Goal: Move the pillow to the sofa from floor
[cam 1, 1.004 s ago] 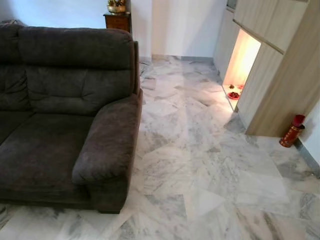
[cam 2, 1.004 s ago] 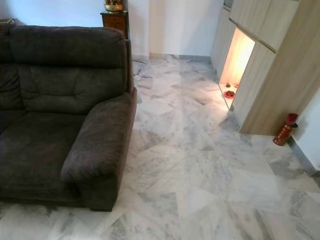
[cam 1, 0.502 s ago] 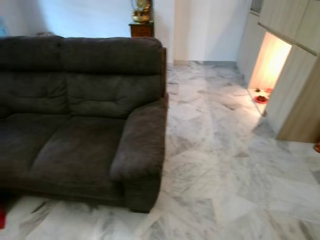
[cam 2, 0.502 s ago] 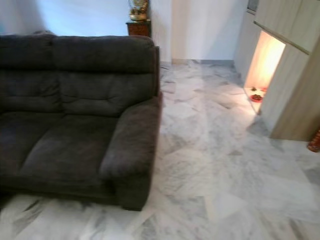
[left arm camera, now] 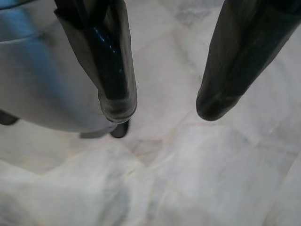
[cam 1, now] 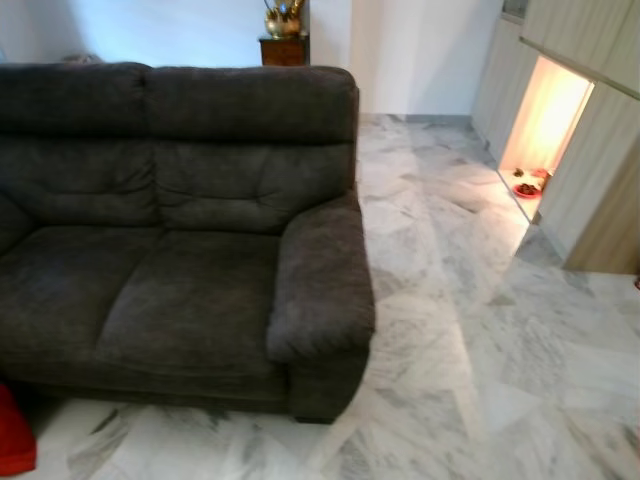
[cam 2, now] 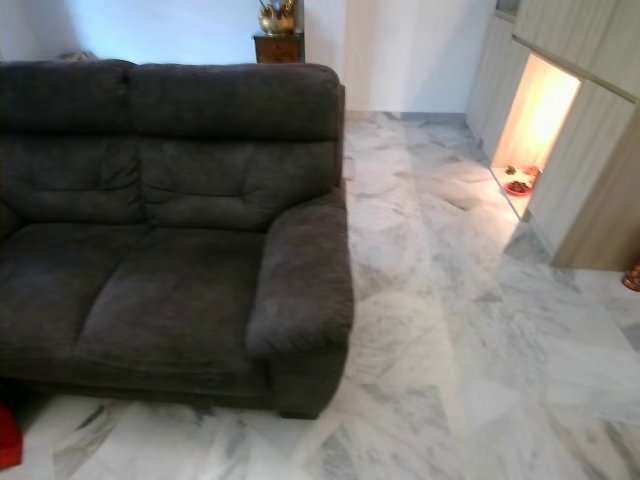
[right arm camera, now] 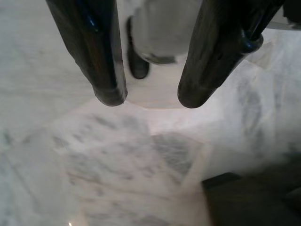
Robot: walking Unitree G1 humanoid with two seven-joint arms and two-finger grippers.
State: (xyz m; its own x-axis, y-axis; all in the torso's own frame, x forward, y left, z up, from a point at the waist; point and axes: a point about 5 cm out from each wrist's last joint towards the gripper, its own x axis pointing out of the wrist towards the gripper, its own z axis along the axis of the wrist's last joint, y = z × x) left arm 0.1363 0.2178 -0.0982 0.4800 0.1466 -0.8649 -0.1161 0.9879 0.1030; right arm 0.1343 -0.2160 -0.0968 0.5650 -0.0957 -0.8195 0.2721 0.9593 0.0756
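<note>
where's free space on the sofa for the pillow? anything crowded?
Both seat cushions of the sofa look bare: the right one bordered by the armrest and backrest, the left one running to the frame edge. Marble floor right of the armrest is open up to the lit cabinet niche. A red thing, possibly the pillow, lies at the sofa's front left.

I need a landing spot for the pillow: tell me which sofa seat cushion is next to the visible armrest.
The right-hand seat cushion; it touches the armrest, while the other cushion lies farther left.
</note>
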